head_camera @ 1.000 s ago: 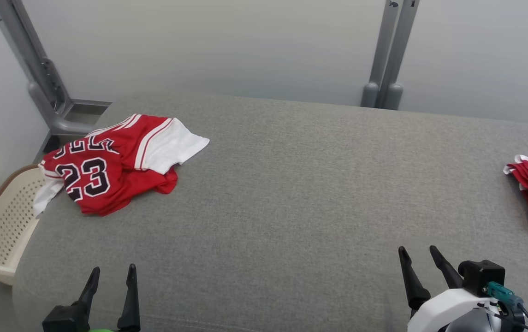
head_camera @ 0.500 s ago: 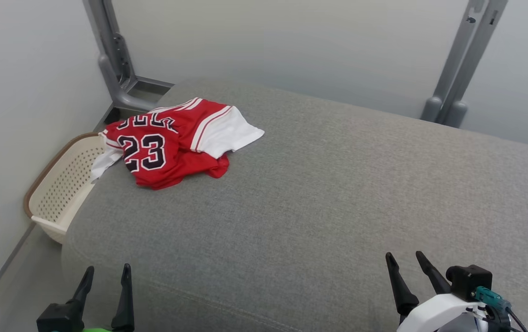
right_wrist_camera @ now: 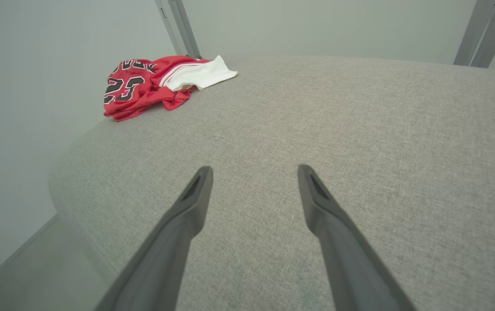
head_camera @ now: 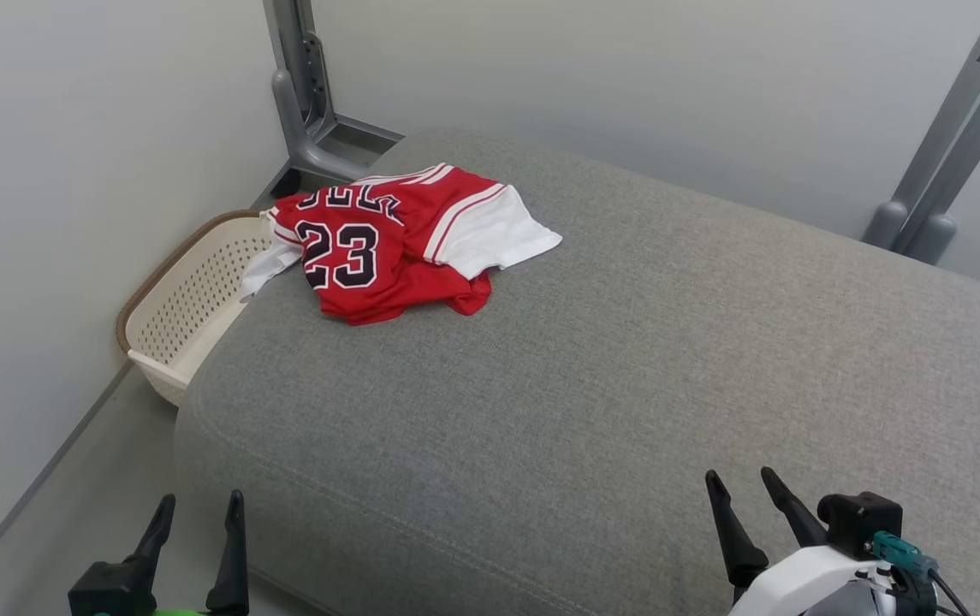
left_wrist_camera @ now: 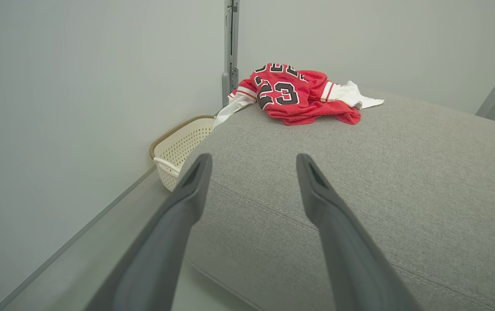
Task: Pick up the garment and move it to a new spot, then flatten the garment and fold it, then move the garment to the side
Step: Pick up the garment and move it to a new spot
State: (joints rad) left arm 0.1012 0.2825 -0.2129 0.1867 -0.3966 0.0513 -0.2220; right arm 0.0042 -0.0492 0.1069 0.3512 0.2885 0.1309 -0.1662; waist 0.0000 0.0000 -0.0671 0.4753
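jersey [head_camera: 387, 248]: red sports jersey, crumpled; black number 23 [head_camera: 338, 254] edged in white faces up; white stripes run along its trim; a white panel [head_camera: 494, 233] spreads out on its right side
jersey, position: on the far left corner of the cushion [head_camera: 626, 359]; a white end of it hangs over the cushion's left edge, above the laundry basket [head_camera: 186, 299]; well apart from both hands
cushion: large grey fabric-covered pad with rounded edges and a seam along its near side; it carries the jersey
laundry basket: cream, perforated, with a brown rim; stands on the floor [head_camera: 70, 513] between the wall [head_camera: 70, 171] and the cushion's left edge, just beside the cushion
left hand [head_camera: 203, 496]: at the lower left of the head view, near the cushion's near left corner; its two dark fingers stand wide apart with nothing between them; in the left wrist view they point towards the jersey across bare grey fabric
right hand [head_camera: 739, 473]: at the lower right of the head view, over the near part of the cushion; fingers spread wide, holding nothing; in the right wrist view the jersey lies far off to the upper left
left post [head_camera: 301, 103]: grey metal upright behind the jersey's corner of the cushion
right post [head_camera: 943, 145]: grey metal upright, slanted in the head view, beyond the cushion's far right side
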